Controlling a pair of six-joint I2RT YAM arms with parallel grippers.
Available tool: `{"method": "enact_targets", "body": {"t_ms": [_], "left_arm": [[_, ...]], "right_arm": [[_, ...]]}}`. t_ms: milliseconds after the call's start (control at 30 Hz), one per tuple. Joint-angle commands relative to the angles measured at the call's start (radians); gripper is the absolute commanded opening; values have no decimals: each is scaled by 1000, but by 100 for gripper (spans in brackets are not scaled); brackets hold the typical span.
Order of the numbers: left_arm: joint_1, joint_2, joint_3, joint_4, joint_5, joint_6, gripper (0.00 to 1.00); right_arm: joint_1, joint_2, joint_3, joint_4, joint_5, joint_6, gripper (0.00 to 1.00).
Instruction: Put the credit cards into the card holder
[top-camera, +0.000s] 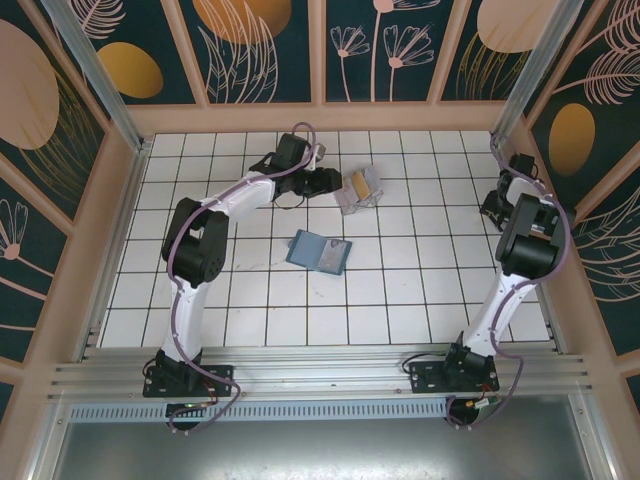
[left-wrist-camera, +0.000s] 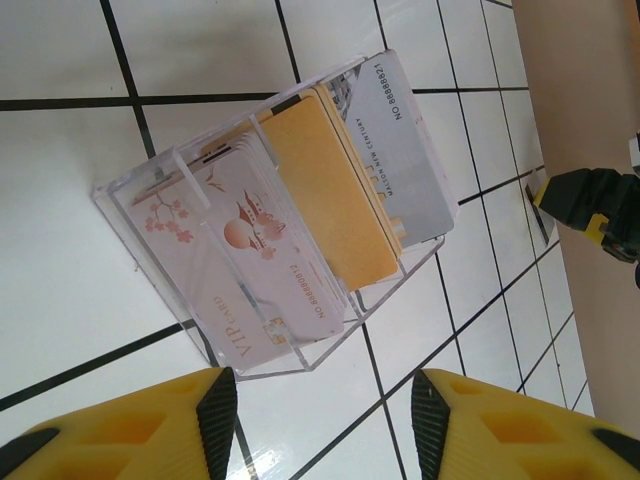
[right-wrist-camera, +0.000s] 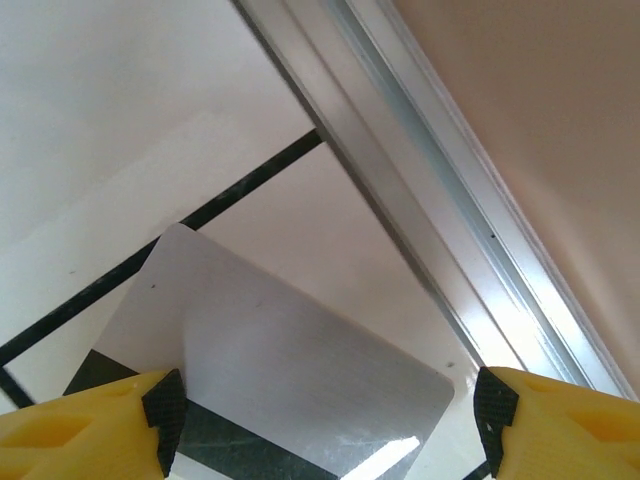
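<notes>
Left gripper (top-camera: 322, 183): I see it at 9 o'clock of the clear stand (top-camera: 362, 190), near the table's (top-camera: 250, 300) 12 o'clock edge. On the left wrist camera the left gripper (left-wrist-camera: 320, 425) has its yellow fingers (left-wrist-camera: 215, 420) spread, with bare tile between them and nothing gripped. The clear stand (left-wrist-camera: 130, 215) sits just beyond the fingertips.

Credit cards (left-wrist-camera: 290, 230): they stand upright in the stand's slots – pale printed cards in front, a gold card (left-wrist-camera: 330, 190) behind them, a grey one at the back.

Card holder (top-camera: 320, 251): it lies open near the table centre, at 7 o'clock of the stand and apart from it.

Right gripper (top-camera: 497, 207): it is at the table's 3 o'clock edge. On its wrist camera the right gripper (right-wrist-camera: 330, 420) has its fingers wide, straddling a silver card (right-wrist-camera: 280, 350) beside the aluminium rail (right-wrist-camera: 400, 170). A strip of tile shows between the card's corner and one finger – no clamp.
</notes>
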Motion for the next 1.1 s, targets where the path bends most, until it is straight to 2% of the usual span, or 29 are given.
{"method": "enact_targets", "body": {"t_ms": [0, 633, 1067], "left_arm": [[9, -21, 16, 18, 26, 7, 52], [8, -18, 52, -11, 25, 7, 52], [8, -20, 43, -3, 32, 10, 52]], "right_arm": [[-27, 48, -16, -46, 36, 6, 78], [-106, 51, -76, 38, -82, 12, 78], [-95, 67, -96, 14, -21, 40, 82]]}}
